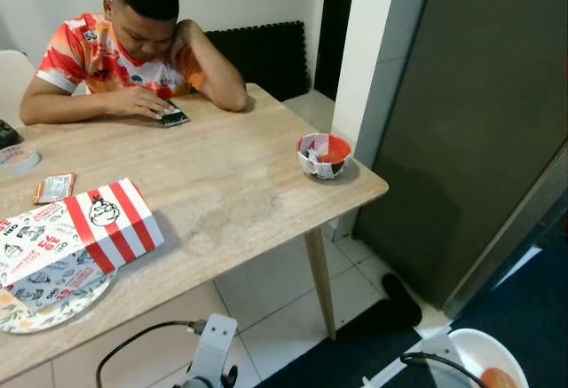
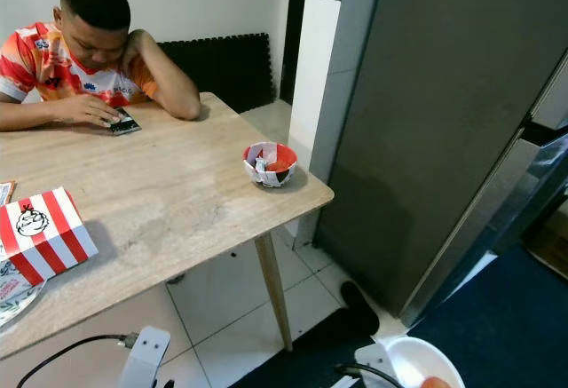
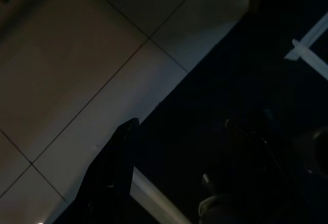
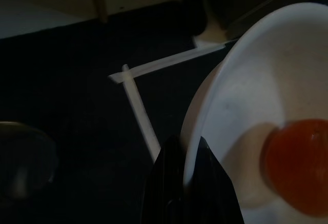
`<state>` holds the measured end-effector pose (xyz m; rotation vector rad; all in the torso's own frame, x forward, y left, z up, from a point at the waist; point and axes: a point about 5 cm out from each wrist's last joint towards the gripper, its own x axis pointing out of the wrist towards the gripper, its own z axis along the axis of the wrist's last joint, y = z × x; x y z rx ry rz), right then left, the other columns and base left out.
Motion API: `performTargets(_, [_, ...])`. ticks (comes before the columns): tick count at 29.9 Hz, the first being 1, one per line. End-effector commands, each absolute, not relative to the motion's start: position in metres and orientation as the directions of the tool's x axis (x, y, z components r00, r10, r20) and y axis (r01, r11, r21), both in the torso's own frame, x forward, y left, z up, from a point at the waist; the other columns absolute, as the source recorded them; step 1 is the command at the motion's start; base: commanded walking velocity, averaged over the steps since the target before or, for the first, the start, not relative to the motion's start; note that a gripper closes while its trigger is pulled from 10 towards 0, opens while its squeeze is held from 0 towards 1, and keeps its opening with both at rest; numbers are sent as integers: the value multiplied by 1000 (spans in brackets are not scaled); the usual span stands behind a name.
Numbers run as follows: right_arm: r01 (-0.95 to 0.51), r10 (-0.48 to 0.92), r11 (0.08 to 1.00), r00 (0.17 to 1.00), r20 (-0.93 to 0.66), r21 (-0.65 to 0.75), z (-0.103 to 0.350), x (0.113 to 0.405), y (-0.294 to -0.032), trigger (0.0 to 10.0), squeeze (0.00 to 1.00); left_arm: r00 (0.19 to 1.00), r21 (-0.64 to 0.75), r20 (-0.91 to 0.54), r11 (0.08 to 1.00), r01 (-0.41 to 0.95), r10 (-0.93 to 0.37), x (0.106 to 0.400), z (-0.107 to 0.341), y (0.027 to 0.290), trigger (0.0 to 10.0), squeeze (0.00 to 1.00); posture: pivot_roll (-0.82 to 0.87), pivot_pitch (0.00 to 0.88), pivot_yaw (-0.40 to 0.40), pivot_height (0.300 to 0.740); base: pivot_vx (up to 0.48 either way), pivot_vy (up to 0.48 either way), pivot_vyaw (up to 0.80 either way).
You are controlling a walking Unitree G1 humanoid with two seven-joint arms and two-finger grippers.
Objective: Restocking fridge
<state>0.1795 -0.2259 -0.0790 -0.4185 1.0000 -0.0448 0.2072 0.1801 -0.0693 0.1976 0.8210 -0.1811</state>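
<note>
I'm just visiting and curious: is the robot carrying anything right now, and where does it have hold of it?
Yes. The right gripper pinches a white bowl by its rim, one finger on each side. An orange fruit lies in the bowl.

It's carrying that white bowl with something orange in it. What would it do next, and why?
Probably step toward the dark grey fridge and free a gripper to open it. The right gripper pinches the rim of the white bowl holding the orange fruit, the fridge door looks shut, and the left gripper hangs low over the floor tiles.
</note>
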Motion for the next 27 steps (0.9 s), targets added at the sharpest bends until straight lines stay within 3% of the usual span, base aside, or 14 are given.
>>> performTargets(1, [-126, -244, 921, 555, -795, -370, -77, 181, -231, 10000, 0, 664, 110, -742, 960, 257, -93, 207, -70, 178, 10000, 0, -58, 20, -5, 740, 0, 0, -800])
performTargets(10, [-125, -239, 926, 536, -810, -356, -79, 176, -232, 10000, 0, 665, 110, -740, 957, 269, -101, 208, -69, 177, 10000, 0, -57, 25, -3, 740, 0, 0, -796])
performTargets(27, [-162, -231, 916, 535, -813, -367, -80, 174, -230, 10000, 0, 658, 78, -744, 963, 259, -117, 210, -69, 172, 10000, 0, -60, 37, -9, 740, 0, 0, 0])
